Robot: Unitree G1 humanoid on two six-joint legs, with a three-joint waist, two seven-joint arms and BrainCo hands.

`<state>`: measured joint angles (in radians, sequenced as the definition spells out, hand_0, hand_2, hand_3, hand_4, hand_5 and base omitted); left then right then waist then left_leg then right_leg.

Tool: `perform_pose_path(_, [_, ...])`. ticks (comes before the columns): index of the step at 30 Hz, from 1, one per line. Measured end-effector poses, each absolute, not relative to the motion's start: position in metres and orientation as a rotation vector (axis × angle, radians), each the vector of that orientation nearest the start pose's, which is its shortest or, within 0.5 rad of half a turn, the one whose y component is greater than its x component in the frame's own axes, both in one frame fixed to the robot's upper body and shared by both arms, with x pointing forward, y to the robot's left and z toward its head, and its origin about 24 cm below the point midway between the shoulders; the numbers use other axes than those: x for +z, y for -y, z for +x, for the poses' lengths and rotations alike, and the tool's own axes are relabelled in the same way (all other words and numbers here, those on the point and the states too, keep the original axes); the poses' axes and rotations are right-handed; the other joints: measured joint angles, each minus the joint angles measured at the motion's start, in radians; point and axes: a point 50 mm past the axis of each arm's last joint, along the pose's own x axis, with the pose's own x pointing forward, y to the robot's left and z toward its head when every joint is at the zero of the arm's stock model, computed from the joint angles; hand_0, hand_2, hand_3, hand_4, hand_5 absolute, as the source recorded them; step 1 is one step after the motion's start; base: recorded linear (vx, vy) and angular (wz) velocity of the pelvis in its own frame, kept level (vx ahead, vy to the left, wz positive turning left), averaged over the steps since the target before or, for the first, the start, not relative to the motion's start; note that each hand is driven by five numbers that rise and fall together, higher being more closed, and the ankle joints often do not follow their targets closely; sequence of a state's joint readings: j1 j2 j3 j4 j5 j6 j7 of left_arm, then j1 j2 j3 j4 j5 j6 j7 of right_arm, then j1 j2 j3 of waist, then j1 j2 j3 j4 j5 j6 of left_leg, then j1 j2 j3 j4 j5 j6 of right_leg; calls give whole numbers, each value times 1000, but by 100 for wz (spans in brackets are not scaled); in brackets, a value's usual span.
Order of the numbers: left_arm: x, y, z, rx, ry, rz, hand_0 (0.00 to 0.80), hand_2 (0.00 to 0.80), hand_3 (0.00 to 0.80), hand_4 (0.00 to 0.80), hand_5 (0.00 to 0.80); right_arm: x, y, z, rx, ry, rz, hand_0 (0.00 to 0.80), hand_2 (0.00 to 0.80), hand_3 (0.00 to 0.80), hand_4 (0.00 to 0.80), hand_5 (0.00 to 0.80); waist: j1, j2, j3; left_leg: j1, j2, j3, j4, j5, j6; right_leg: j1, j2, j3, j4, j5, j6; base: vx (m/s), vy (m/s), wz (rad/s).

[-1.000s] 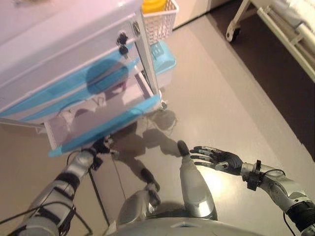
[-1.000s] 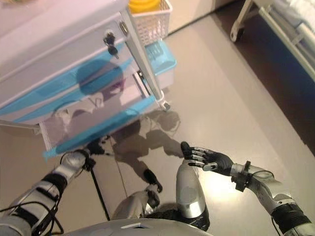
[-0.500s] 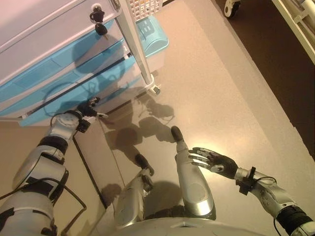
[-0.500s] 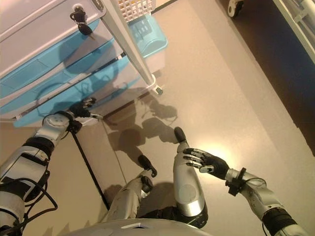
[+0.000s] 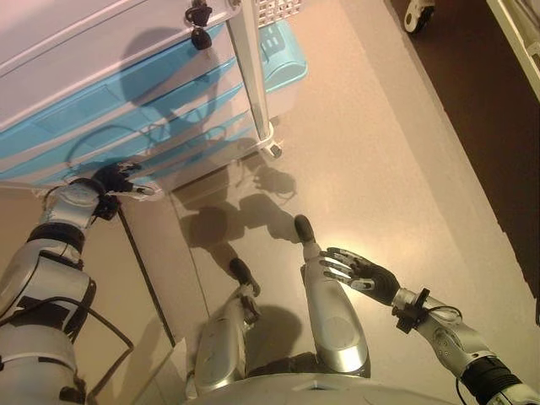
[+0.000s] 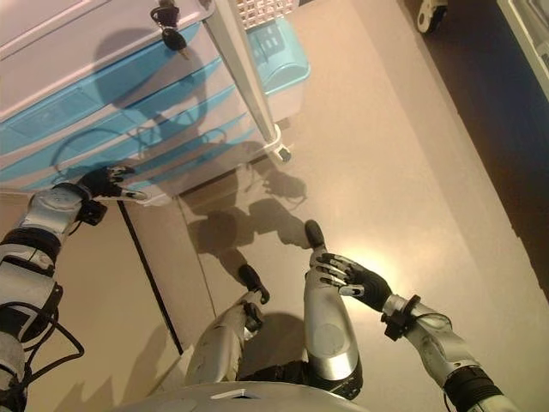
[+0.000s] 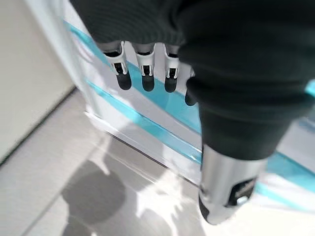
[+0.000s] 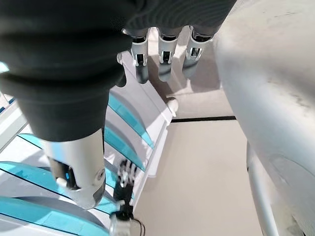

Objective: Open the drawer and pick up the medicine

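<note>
A white cabinet (image 5: 76, 67) with light blue drawer fronts stands at the upper left. Its lowest drawer (image 5: 198, 139) looks flush with the others. My left hand (image 5: 114, 179) is at the left end of that lowest front, near its bottom edge. Its fingers (image 7: 145, 73) are straight and point at the blue strips, holding nothing. My right hand (image 5: 361, 274) is open and empty, palm down, low over the floor at the right. No medicine shows in any view.
Keys (image 5: 200, 17) hang from a lock at the cabinet's top right. A white basket (image 5: 283, 8) and a light blue bin (image 5: 283, 63) sit beside the cabinet. A caster (image 5: 274, 150) marks its corner. A bed wheel (image 5: 418, 17) stands on dark flooring at the upper right.
The camera has shifted. The lower drawer that stood pulled out a second ago now looks pushed in. My left hand has stayed at its front. My right hand has barely moved.
</note>
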<state>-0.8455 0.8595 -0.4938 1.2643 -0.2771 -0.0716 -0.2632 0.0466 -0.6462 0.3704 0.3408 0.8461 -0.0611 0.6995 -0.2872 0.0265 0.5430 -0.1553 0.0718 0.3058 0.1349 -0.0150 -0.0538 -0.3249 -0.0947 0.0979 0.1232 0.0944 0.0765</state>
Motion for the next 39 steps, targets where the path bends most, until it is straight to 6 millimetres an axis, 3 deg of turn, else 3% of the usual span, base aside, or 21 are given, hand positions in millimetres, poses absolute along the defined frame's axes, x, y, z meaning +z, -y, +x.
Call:
perform_pose_path(4, [117,-376,330,139,-446,617,0,0,0,0,0,-23,215,202,677,-410,295,0,0,0,0,0,15,-7,3,-4,0,-11,4,0,0,3,0,-7,0,0,0,-14,-58,6])
perform_pose_path(10, [116,-365,334,25,-406,503,0,0,0,0,0,-29,213,203,593,-420,301,0,0,0,0,0,22,-34,12,3,8,-38,16,0,0,36,0,-31,-11,2,-3,-16,-81,12])
perform_pose_path(14, [98,-328,341,-145,-362,416,0,0,0,0,0,-34,215,206,535,-453,243,0,0,0,0,0,48,-37,12,56,15,-50,7,-1,-3,104,0,-49,-37,4,-6,-25,-114,8])
perform_pose_path(17, [68,-291,337,-306,-378,316,0,0,0,0,0,-37,219,210,483,-480,209,0,0,0,0,0,72,-38,11,99,12,-66,-27,14,-8,155,1,-67,-62,4,-6,35,-120,17])
perform_pose_path(25, [-36,-214,272,-554,-587,26,0,0,0,0,0,-57,196,212,383,-558,324,0,0,0,0,0,137,-37,-1,197,17,-125,-143,71,-24,272,15,-137,-142,12,-17,78,-116,22])
perform_pose_path(29, [-76,-191,228,-562,-709,-184,0,0,0,0,0,-79,190,202,355,-671,321,0,0,0,0,0,176,-37,-98,202,18,-159,-164,75,-26,299,15,-170,-173,11,-18,80,-94,24])
perform_pose_path(32, [-97,-182,198,-508,-774,-336,0,0,0,0,0,-95,187,191,335,-761,324,0,0,0,0,0,206,-33,-193,237,17,-181,-183,75,-27,357,14,-197,-213,11,-17,78,-67,27])
perform_pose_path(39, [-127,-169,143,-426,-890,-544,0,0,0,0,0,-127,185,154,279,-954,348,0,0,0,0,0,266,-3,-349,266,17,-233,-216,80,-31,406,12,-250,-215,-18,-7,53,-21,22])
